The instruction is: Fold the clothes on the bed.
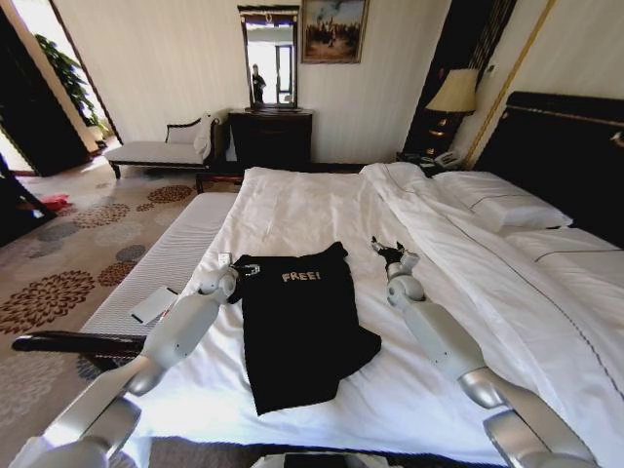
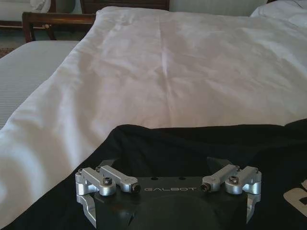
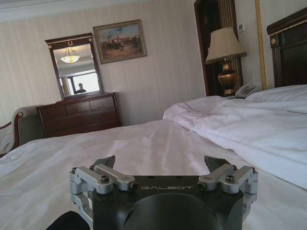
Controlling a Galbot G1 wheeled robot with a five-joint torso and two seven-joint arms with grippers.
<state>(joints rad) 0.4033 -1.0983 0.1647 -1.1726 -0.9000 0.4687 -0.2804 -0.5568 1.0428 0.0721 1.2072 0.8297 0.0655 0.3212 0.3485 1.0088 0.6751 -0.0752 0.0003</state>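
Observation:
The clothes, one black T-shirt (image 1: 297, 327) with white "FREE!" lettering, lie flat on the white sheet of the bed (image 1: 292, 200), near its front edge. My left gripper (image 1: 241, 268) is open and sits low over the shirt's far left corner. In the left wrist view the black cloth (image 2: 192, 143) lies under and ahead of the left gripper (image 2: 162, 164), with nothing between its fingers. My right gripper (image 1: 387, 252) hovers open over bare sheet just right of the shirt's far right corner. The right wrist view shows the right gripper (image 3: 160, 162) empty above the white sheet (image 3: 144, 143).
A white duvet (image 1: 487, 283) is bunched along the right side, with pillows (image 1: 502, 205) against the dark headboard (image 1: 575, 156). A pale bench (image 1: 171, 258) carrying a flat white object (image 1: 153, 304) stands left of the bed. Beyond are a dresser with mirror (image 1: 271, 136) and a lamp (image 1: 453, 93).

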